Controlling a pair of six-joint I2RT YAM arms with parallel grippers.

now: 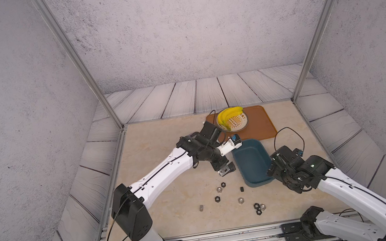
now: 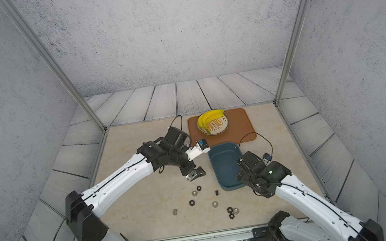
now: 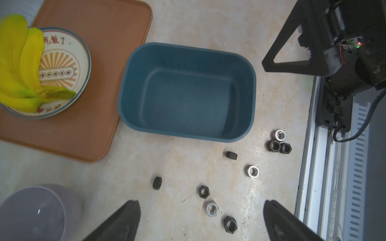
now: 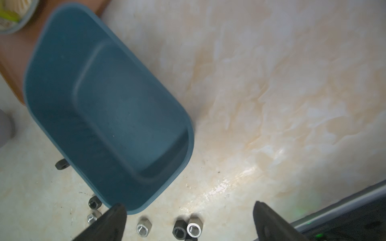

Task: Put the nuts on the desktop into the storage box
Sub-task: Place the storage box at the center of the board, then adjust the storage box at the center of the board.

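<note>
The box is a smooth, matte teal plastic tub with rounded corners. Small hexagonal metal nuts, some dull black and some bright silver, lie scattered on the glossy cream marble-patterned tabletop off one long side of the box. Three of them sit touching near a corner. The left fingers, black and tapered, hang beside that long side, spread wide and pinching nothing. The right fingers hover over a short end of the box, equally spread and bare. A flat orange-brown tray lies just beside the opposite end.
</note>
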